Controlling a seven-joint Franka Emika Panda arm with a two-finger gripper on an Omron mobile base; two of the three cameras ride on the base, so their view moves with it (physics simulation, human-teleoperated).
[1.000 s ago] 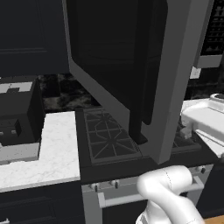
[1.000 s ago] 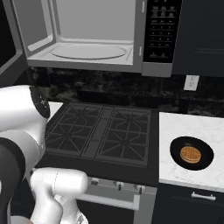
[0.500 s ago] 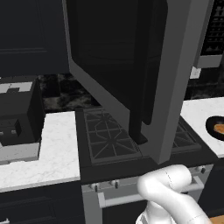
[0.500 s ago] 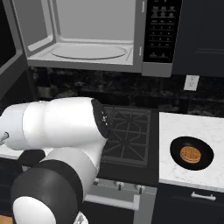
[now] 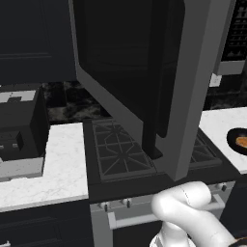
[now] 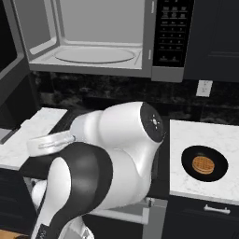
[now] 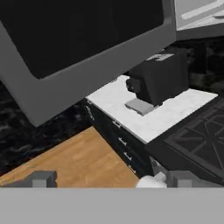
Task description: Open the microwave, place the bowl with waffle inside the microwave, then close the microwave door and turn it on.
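The microwave [image 6: 93,42] hangs above the stove with its cavity showing and its dark button panel [image 6: 172,32] on the right. The microwave door [image 5: 144,72] stands swung wide open over the stove, its black bar handle [image 5: 154,96] facing me; from the hand it appears as a grey-framed dark window, the microwave door [image 7: 78,48]. The bowl with waffle [image 6: 204,164] sits on the white counter right of the stove, also seen as the bowl with waffle [image 5: 239,141]. My gripper [image 7: 111,181] is open and empty, low, below the door and far from the bowl.
A black boxy appliance [image 5: 19,130] stands on the white counter [image 5: 62,164] left of the stove [image 5: 120,154]; the hand sees the same appliance [image 7: 159,81]. A wooden floor [image 7: 74,162] lies below. My bulky arm [image 6: 107,158] blocks much of the stove in the right base view.
My arm has swung across the right base view and now covers the stove there. In the left base view it has left the bowl's counter. Door and bowl have not moved.
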